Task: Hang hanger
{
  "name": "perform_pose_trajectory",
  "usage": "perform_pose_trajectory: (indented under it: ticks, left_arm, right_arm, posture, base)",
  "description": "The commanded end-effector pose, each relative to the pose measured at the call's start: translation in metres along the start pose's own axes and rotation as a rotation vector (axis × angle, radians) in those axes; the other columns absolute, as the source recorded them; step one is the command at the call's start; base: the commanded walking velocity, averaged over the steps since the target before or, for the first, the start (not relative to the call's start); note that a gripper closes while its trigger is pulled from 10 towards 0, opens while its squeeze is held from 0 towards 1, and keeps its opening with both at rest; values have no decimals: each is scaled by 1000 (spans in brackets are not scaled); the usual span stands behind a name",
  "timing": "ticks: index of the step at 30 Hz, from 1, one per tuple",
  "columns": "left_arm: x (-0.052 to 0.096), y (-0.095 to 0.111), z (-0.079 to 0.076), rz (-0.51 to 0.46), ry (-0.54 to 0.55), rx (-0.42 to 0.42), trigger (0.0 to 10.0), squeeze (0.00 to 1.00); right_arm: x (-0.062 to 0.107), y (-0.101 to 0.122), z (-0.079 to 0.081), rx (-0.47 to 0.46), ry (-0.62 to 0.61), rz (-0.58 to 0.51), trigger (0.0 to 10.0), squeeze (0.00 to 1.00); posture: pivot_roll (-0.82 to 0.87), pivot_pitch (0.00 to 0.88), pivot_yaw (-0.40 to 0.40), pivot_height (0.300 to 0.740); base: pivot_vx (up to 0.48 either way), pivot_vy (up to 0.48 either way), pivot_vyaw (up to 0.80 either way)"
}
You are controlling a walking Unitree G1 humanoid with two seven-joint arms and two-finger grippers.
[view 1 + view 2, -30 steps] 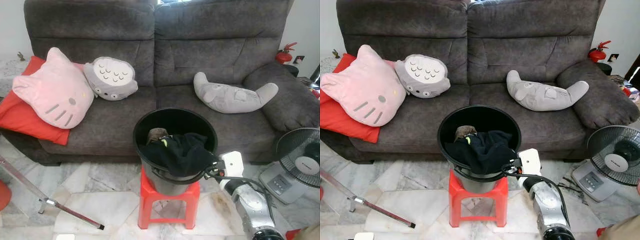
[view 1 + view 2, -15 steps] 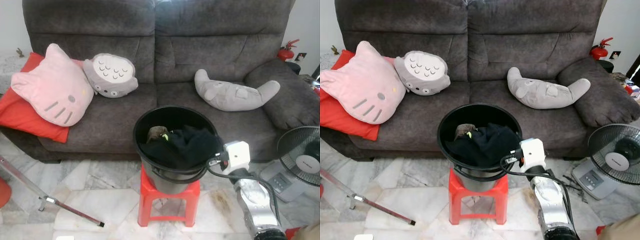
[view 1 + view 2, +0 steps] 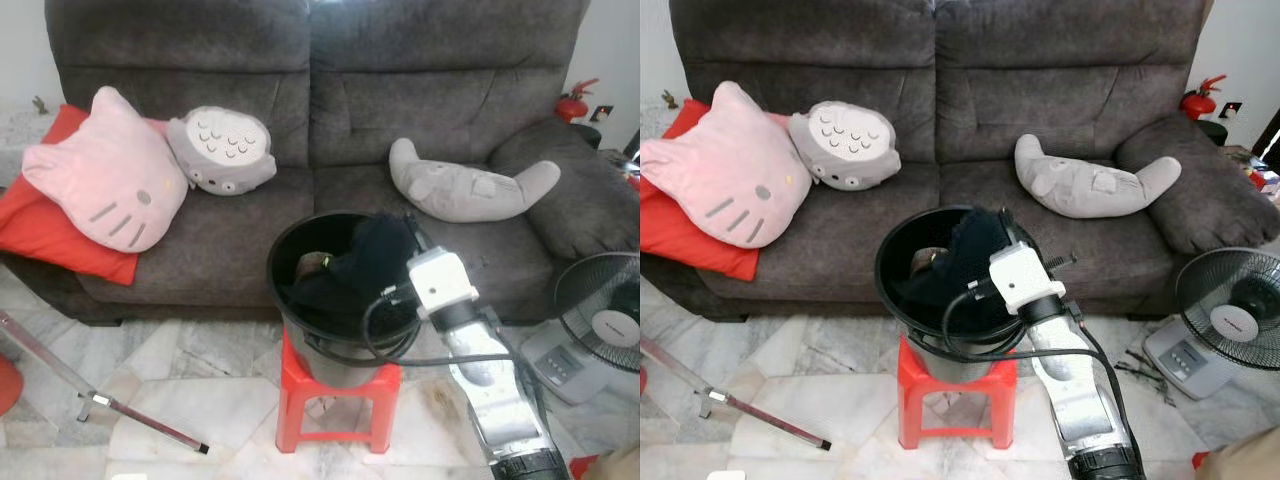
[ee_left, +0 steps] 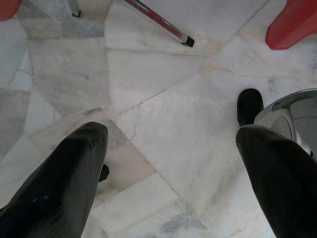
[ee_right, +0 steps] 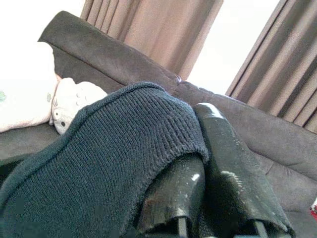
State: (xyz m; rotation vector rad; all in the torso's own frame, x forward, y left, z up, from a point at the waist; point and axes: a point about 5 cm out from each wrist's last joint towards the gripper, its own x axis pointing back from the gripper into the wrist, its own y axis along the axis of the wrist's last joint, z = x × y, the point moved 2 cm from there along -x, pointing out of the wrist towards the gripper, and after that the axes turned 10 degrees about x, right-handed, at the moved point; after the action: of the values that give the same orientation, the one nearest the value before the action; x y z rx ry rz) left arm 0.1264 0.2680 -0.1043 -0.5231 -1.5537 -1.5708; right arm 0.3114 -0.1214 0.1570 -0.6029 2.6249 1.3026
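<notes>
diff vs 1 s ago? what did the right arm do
The right hand, which sat at the bucket's right rim, has swung up and over the black bucket, lifting the dark knit garment pinched between its fingers; a second ago the garment lay draped over the rim. The left hand hangs idle, open, over the floor. Bucket, red stool and sofa cushions are unmoved.

Black bucket (image 3: 290, 262), red stool (image 3: 335, 405), grey sofa (image 3: 330, 90)
</notes>
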Motion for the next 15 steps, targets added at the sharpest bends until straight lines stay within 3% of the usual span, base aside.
perform_pose_trajectory:
  ticks: [1,6,15]
  left_arm:
    - [1,-4,4,16,4,-13,10000,0]
    - [1,-4,4,17,-3,-10,10000,0]
    - [1,-3,2,15,-28,-3,10000,0]
  right_arm:
    - [-1,6,-3,4,-17,-12,10000,0]
    - [-5,7,-7,-78,-81,28,10000,0]
    - [-1,3,1,-111,-86,86,10000,0]
  posture:
    - [-5,0,20,740]
    - [-13,0,25,740]
    - [7,0,19,740]
  base:
    - [0,0,0]
    - [0,0,0]
    - [0,0,0]
